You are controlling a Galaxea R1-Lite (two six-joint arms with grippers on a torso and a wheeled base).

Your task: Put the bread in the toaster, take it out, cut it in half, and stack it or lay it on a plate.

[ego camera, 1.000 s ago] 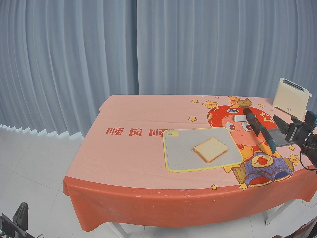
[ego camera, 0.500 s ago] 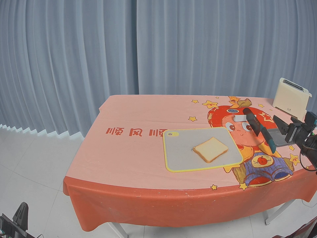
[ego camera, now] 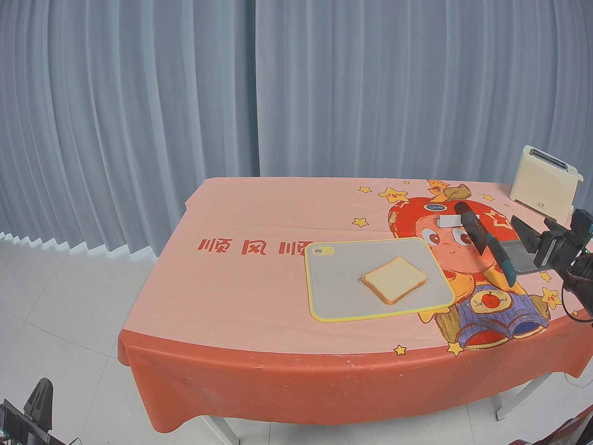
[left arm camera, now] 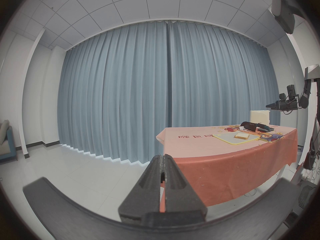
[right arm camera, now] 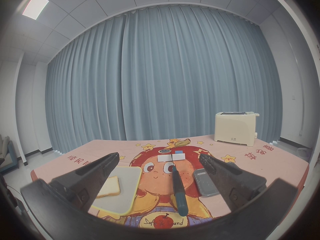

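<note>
left claw (left arm camera: 163, 159) pressed together | right claw (right arm camera: 158, 157) spread wide | bread (ego camera: 394, 279) on board (ego camera: 336, 288) (tablecloth (ego camera: 247, 298) lettered)

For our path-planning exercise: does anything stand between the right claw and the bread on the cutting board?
Yes. The knife lies across the straight line from the open right claw to the bread on the cutting board. Nothing else visible stands between them.

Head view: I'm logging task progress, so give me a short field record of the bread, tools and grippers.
bread: whole slice, flat on cutting board
knife: on table, right of board, ungripped
toaster: table's far right corner
right gripper: open, empty, near knife handle
left gripper: shut, empty, low, off the table
</note>
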